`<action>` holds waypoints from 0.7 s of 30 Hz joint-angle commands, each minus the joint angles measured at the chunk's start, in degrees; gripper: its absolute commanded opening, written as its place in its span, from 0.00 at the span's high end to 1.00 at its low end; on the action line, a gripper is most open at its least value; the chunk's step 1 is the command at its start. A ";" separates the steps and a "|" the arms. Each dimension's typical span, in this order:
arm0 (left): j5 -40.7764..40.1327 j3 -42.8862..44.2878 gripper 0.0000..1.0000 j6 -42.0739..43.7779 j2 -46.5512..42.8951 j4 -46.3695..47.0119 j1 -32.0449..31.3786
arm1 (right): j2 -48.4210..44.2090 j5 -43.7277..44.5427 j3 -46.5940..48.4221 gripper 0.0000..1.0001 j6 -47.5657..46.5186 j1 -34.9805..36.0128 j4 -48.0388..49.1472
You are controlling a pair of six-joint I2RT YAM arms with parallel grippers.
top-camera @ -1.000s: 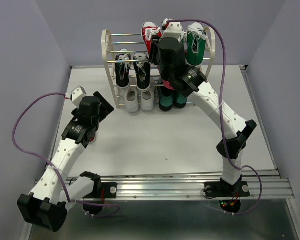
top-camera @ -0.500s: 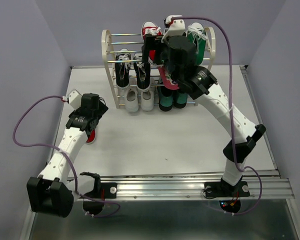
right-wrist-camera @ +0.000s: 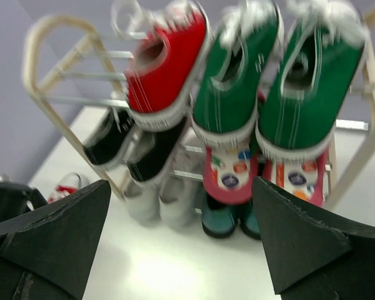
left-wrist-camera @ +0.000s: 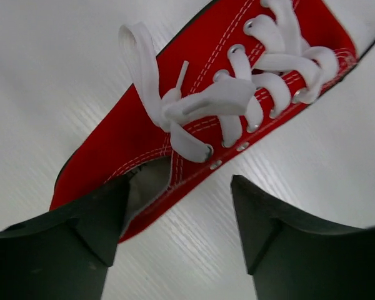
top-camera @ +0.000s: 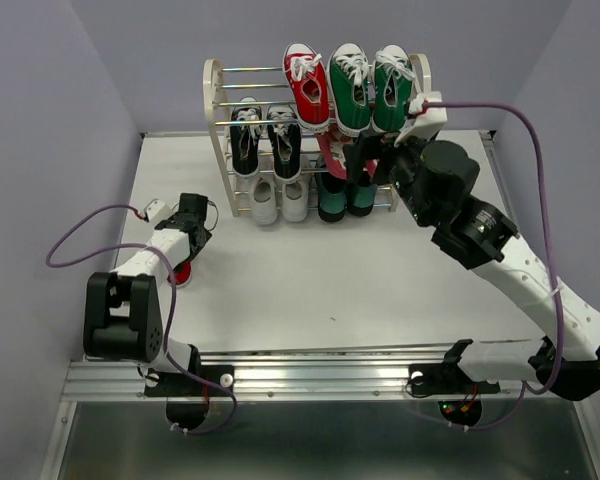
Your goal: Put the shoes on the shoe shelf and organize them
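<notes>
The shoe shelf (top-camera: 213,100) stands at the back of the table. Its top tier holds one red sneaker (top-camera: 305,82), the middle tier the black pair (top-camera: 264,142), and the white pair (top-camera: 278,203) stands at the bottom. The other red sneaker (top-camera: 181,271) lies on the table at the left, seen close in the left wrist view (left-wrist-camera: 194,119). My left gripper (left-wrist-camera: 178,215) is open low over its heel, with one finger (left-wrist-camera: 81,231) over the shoe's opening and the other finger over the table beside it. My right gripper (top-camera: 368,165) is open and empty in front of the shelf (right-wrist-camera: 40,37).
Green sneakers fill the right end of the top tier. Pink flip-flops (right-wrist-camera: 228,175) hang below them, with a teal pair (top-camera: 344,200) at the bottom right. Purple walls enclose the table, and a metal rail (top-camera: 320,375) runs along its near edge.
My right gripper opened and drew back and to the right from the top tier, leaving the red sneaker there. My left arm came down over the red sneaker on the table, its jaws narrowing slightly.
</notes>
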 commanded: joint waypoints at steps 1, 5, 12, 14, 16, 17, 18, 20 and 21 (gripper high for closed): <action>-2.90 2.54 0.28 -0.41 5.32 1.15 0.33 | -3.81 4.08 -9.90 0.00 3.38 -0.09 2.44; -1.14 2.99 1.00 -0.24 7.27 1.23 0.33 | -9.26 7.42 -15.36 0.00 6.72 -0.09 2.44; 4.75 -3.25 1.00 0.91 -4.58 3.87 -2.12 | -12.61 10.59 -22.13 0.00 9.19 -0.09 1.30; 7.82 -4.56 1.00 1.17 -8.79 4.31 -5.11 | -13.75 11.37 -24.05 0.00 9.89 -0.09 1.30; 8.10 -5.18 1.00 -0.14 -11.79 4.05 -10.96 | -14.98 11.82 -25.55 0.00 10.24 -0.09 1.39; 8.27 -5.27 1.00 -0.58 -12.41 4.05 -13.27 | -15.42 11.99 -26.00 0.00 10.33 -0.09 1.30; 8.36 -5.27 1.00 -1.20 -12.77 3.62 -15.38 | -15.78 12.26 -26.35 0.00 10.59 -0.09 1.21; 8.88 -4.84 1.00 -2.87 -12.77 1.95 -20.22 | -16.57 12.61 -27.05 0.00 10.77 -0.09 1.04; 9.06 -4.83 1.00 -4.70 -12.68 0.64 -21.63 | -16.83 12.70 -27.66 0.00 10.86 -0.09 1.12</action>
